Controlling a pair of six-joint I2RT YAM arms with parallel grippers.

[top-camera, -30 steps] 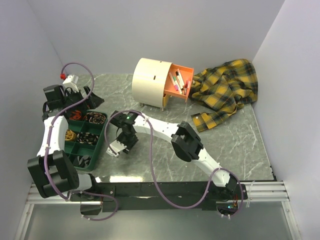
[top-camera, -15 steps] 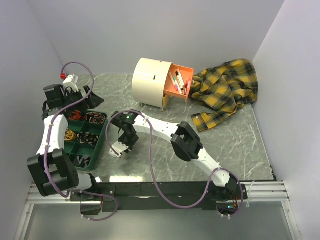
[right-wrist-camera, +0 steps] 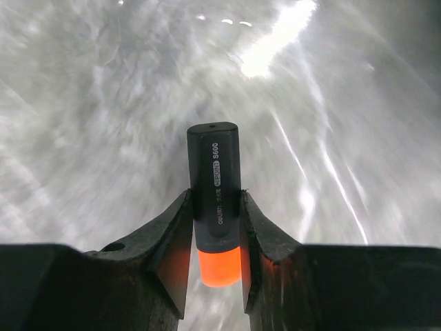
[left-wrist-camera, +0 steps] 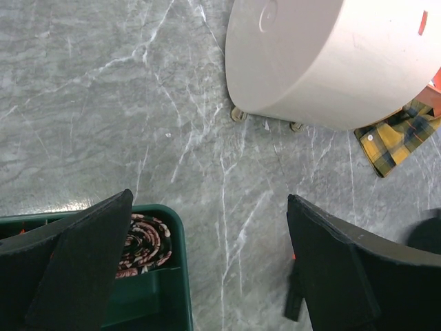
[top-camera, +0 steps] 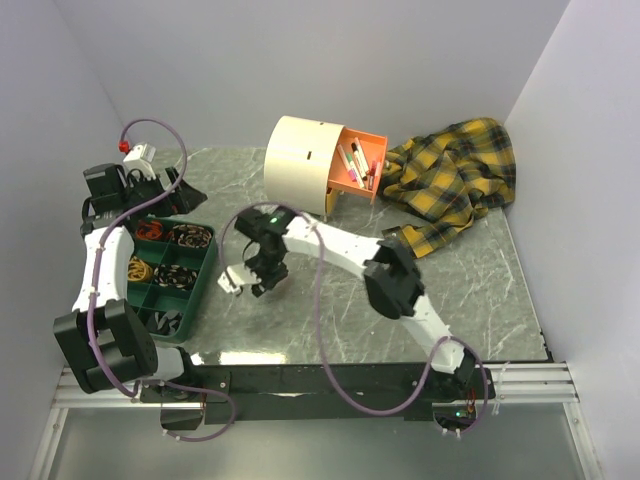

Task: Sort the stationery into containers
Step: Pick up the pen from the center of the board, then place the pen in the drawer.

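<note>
My right gripper (right-wrist-camera: 215, 231) is shut on a black marker with an orange cap (right-wrist-camera: 215, 186) and holds it above the grey marble table; in the top view this gripper (top-camera: 258, 284) hangs left of centre. My left gripper (left-wrist-camera: 207, 276) is open and empty over the table by the green tray, at the far left in the top view (top-camera: 186, 194). The cream round-topped cabinet (top-camera: 298, 160) stands at the back, also seen in the left wrist view (left-wrist-camera: 324, 55). Its orange drawer (top-camera: 350, 192) is pulled open and holds several pens (top-camera: 352, 160).
A green divided tray (top-camera: 205, 275) with coiled bands lies at the left; its corner (left-wrist-camera: 180, 276) sits by my left finger. A yellow plaid cloth (top-camera: 455, 180) lies at the back right. White walls close in on three sides.
My right gripper has lifted and shifted slightly right and away with the marker; the right arm's elbow has swung right. The left gripper has stayed about where it was.
</note>
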